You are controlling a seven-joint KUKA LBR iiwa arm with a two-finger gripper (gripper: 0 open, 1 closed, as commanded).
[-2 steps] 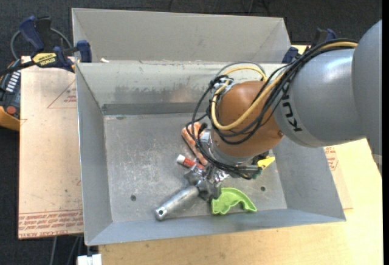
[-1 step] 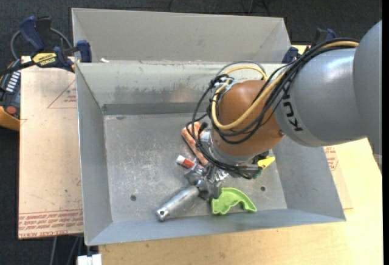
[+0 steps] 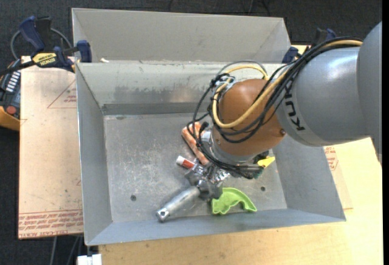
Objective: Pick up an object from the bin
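hand point(image 3: 206, 180) low in the bin point(image 3: 91, 154), beside a grey metal rod point(image 3: 178, 203) and green curved bit point(image 3: 232, 202), can't tell if it's apart or together

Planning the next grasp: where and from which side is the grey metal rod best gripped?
Probably mid-shaft on the grey metal rod, from above, closing across its narrow width: it lies flat, its lower-left half bare, its other end crowded by the green piece.

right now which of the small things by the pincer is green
The curved plastic piece by the near wall, right of the grey metal rod; it alone is green.
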